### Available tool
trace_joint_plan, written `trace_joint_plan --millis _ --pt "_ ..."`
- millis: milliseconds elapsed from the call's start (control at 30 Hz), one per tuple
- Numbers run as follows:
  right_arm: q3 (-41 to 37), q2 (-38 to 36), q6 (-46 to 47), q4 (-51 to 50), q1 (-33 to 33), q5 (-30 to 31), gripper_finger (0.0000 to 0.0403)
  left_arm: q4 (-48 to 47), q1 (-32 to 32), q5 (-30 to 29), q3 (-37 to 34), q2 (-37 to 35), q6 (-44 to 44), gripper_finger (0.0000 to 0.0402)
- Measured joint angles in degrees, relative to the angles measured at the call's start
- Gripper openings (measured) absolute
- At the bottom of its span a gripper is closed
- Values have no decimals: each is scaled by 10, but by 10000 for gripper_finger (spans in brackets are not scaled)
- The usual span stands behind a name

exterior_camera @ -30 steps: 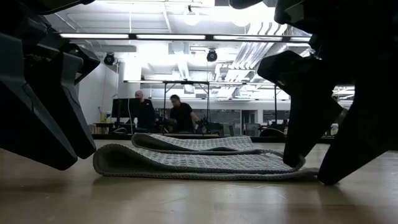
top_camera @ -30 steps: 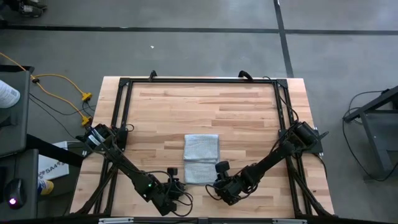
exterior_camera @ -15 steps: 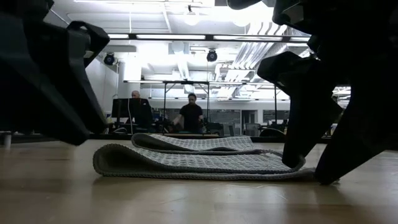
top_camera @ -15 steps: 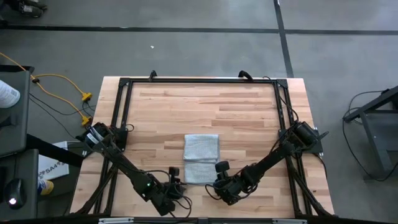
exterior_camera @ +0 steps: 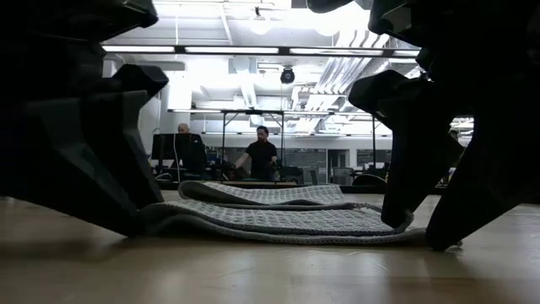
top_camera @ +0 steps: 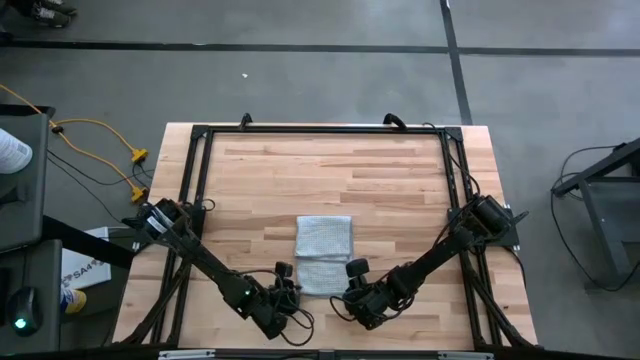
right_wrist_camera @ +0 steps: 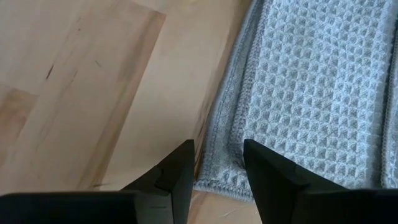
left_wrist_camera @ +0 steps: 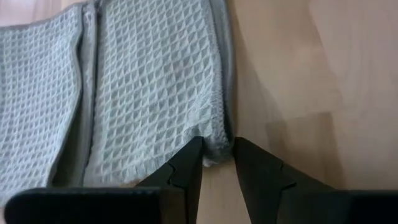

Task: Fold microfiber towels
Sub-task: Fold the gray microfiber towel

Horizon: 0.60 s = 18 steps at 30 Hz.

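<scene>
Left gripper [left_wrist_camera: 217, 154] has moved in to the towel's [top_camera: 323, 256] near-left corner, fingers narrowly apart, straddling the corner, not clamped. Right gripper [right_wrist_camera: 217, 163] unmoved at the near-right corner, fingers parted, one over the hem. Towel lies folded, table [top_camera: 400, 180] centre-near.

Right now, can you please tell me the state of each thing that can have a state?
towel: lying flat on the table, partly folded, a crease across its middle.
left gripper: open, fingers straddling the towel's near corner, not yet clamped.
right gripper: open, fingers straddling the towel's other near edge, not gripping.
table: bare wood around the towel.
</scene>
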Motion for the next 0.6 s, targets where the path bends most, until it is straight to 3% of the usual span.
trace_joint_plan --millis 400,600 --pt "0 0 0 1 0 0 133 9 8 35 1 5 -3 92" --pt "0 0 8 -1 0 0 133 9 10 44 1 5 -29 39"
